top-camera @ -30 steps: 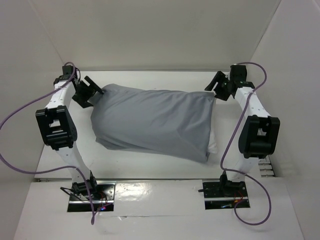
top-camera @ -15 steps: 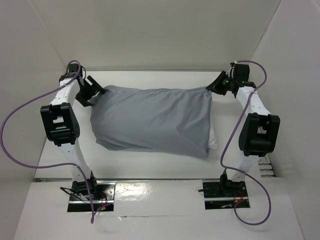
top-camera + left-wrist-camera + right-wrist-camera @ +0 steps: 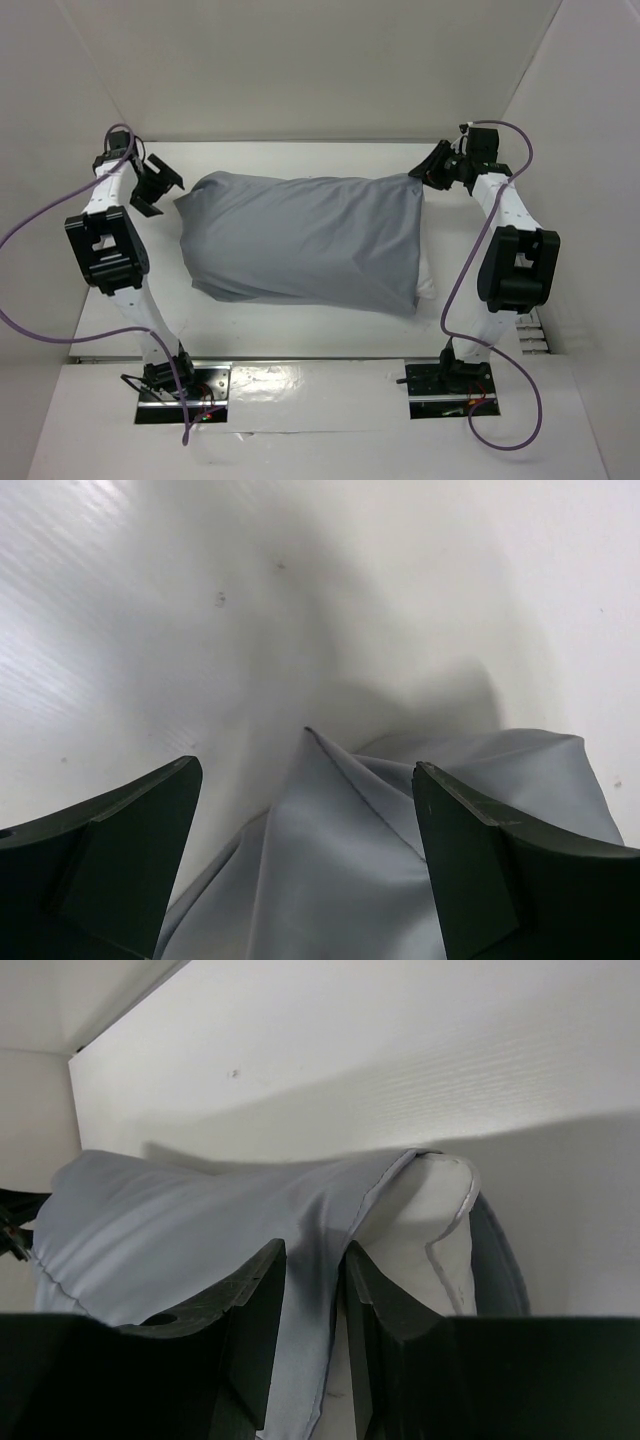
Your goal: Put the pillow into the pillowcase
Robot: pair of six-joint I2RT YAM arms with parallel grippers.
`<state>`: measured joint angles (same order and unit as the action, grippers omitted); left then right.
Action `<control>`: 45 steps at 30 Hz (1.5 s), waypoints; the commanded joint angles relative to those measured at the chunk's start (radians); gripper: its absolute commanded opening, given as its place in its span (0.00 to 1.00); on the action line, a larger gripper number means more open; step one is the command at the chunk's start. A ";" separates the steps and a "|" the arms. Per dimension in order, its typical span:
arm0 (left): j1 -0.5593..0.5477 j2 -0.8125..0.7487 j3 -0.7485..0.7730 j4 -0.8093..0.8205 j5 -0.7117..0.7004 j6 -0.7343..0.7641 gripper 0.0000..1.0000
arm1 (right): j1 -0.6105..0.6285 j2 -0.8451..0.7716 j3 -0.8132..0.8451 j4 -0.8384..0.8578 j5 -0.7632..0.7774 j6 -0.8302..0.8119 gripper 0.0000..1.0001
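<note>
The grey pillowcase lies across the middle of the table with the white pillow inside it; only the pillow's right end shows at the case's open mouth. My right gripper is at the far right corner, part open around the upper hem of the pillowcase, with the pillow's corner just beside its fingers. My left gripper is open and empty, just left of the case's closed left corner, not touching it.
White walls enclose the table on the left, back and right, close to both wrists. The arm bases and purple cables sit along the near edge. The table in front of the pillow is bare white.
My left gripper has drawn back to the left from the pillowcase's left corner. The corner still stands up off the table. The right gripper has partly closed around the hem.
</note>
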<state>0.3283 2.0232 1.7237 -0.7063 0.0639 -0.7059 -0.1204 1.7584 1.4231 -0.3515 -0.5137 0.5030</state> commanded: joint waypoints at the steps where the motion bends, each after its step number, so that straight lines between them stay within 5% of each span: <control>1: -0.005 0.049 0.042 0.027 0.080 0.043 1.00 | 0.005 -0.004 0.039 0.003 -0.016 -0.020 0.38; 10: 0.052 0.098 0.014 0.203 0.307 0.077 0.94 | 0.005 -0.013 0.048 -0.017 -0.006 -0.029 0.39; 16: 0.064 0.120 0.014 0.223 0.422 0.108 0.79 | 0.005 -0.013 0.057 -0.026 -0.006 -0.029 0.39; 26: 0.064 0.062 -0.076 0.197 0.404 0.151 0.90 | 0.005 -0.013 0.066 -0.037 0.014 -0.029 0.39; 37: 0.083 -0.006 -0.150 0.300 0.508 0.079 0.41 | 0.005 -0.013 0.066 -0.055 0.014 -0.029 0.39; 42: 0.106 -0.034 -0.150 0.300 0.490 0.068 0.00 | 0.005 -0.013 0.066 -0.055 0.014 -0.029 0.39; 45: 0.118 -0.083 -0.150 0.291 0.473 0.057 0.00 | 0.005 -0.013 0.076 -0.066 0.014 -0.038 0.39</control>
<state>0.4259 2.0186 1.5684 -0.4347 0.5392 -0.6365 -0.1204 1.7584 1.4422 -0.3969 -0.4934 0.4839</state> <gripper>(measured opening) 0.030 0.387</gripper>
